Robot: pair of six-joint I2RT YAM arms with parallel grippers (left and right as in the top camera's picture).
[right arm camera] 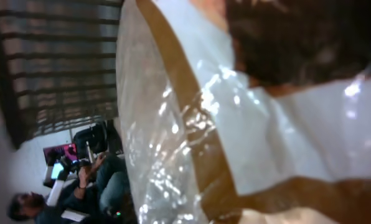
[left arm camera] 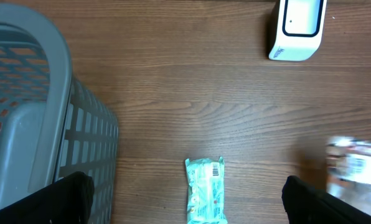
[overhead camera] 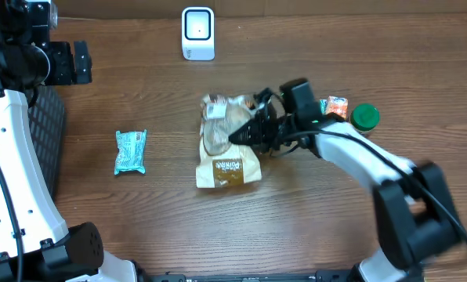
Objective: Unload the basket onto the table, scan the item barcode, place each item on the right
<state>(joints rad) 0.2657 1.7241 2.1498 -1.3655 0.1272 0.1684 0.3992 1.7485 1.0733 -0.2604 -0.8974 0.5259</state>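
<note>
Table: a brown wood-grain table top point(overhead camera: 320, 235), smooth and matte, seen from overhead.

Item: a crinkled bag of clear and tan plastic with a brown printed label point(overhead camera: 226, 166) is held up over the middle of the table. Its glossy, wrinkled end points to 12 o'clock and its label end to 6 o'clock.

Right tool: the black right gripper point(overhead camera: 240, 135) comes in from 3 o'clock. Its tips are pinched tight on the bag's right edge, holding the film.

Right wrist view: shiny, rumpled clear film with a brown band fills the right two thirds of the frame. The fingers themselves cannot be made out.

Left tool: the black left gripper point(overhead camera: 70, 63) hangs at the far 10 o'clock corner, well apart from the bag. Its jaws are spread wide and hold nothing.

Scanner: a white rounded-rectangle plastic scanner with a dark-rimmed face point(overhead camera: 197, 33) stands at 12 o'clock from the bag, well apart from it.

Packet: a small teal foil packet with crimped ends point(overhead camera: 130, 151) lies flat at 9 o'clock from the bag. A barcode shows at its upper right corner in the left wrist view.

Basket: a grey plastic lattice basket with a thick rounded rim point(left arm camera: 61, 56) sits at the table's 9 o'clock edge.

Jar: a round jar with a green lid point(overhead camera: 365, 117) stands at 3 o'clock from the bag, beyond the right arm.

Sachet: a small orange and white sachet point(overhead camera: 338, 105) sits just beside the jar, on its 10 o'clock side.
</note>
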